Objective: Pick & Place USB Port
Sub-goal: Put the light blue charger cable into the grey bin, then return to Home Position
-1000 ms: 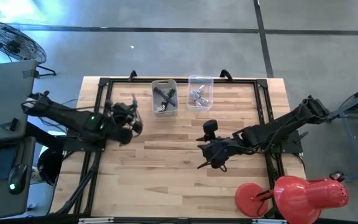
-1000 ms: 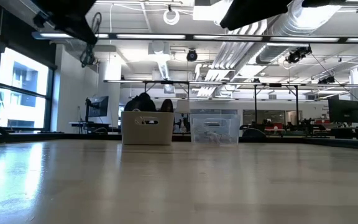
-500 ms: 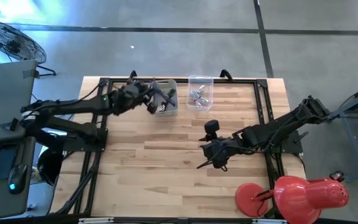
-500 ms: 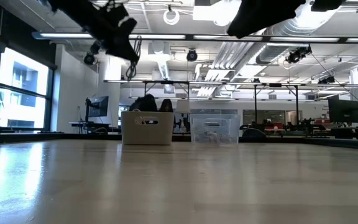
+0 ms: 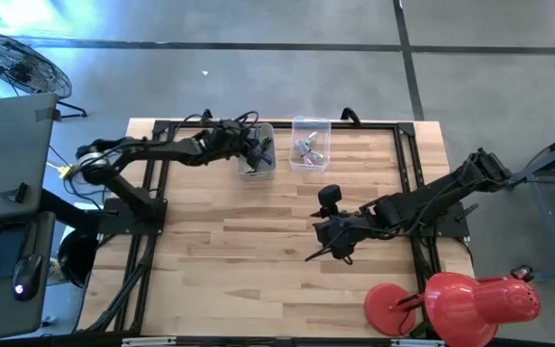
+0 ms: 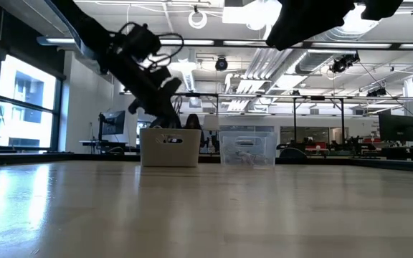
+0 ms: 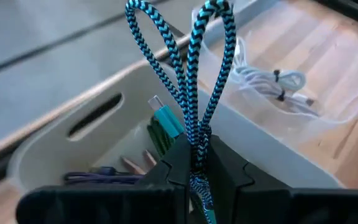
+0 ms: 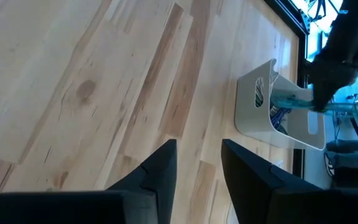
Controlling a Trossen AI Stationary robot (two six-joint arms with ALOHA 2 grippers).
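Observation:
A blue-and-black braided USB cable [image 7: 188, 68] with a teal plug [image 7: 166, 121] sits in my left gripper [image 7: 197, 163], which is shut on it. That gripper [image 5: 254, 148] hovers over the opaque white bin [image 5: 256, 166] at the table's far edge, just above its rim [image 6: 169, 132]. More cables lie inside the bin [image 7: 95, 176]. My right gripper [image 5: 314, 254] hangs open over the middle of the table, with nothing between its fingers [image 8: 160, 163]. My left gripper pinches the folded cable bundle [image 7: 197, 147] between its two fingers, several strands together. The fingers slant down from the table's left side. Two loops [image 7: 213, 25] and the teal plug stick out past the fingertips, above the bin's opening and clear of the table.
A clear bin [image 5: 310, 142] holding white cables [image 7: 277, 87] stands right of the white bin. A red lamp [image 5: 461, 301] sits at the near right corner. A black frame [image 5: 162, 130] runs along the table's sides. Bare wood [image 5: 249, 241] spreads between the arms.
My left gripper has swung from the table's left side toward the far edge and to the right, sinking and turning as it went. It now hangs over the white bin, still shut on the cable.

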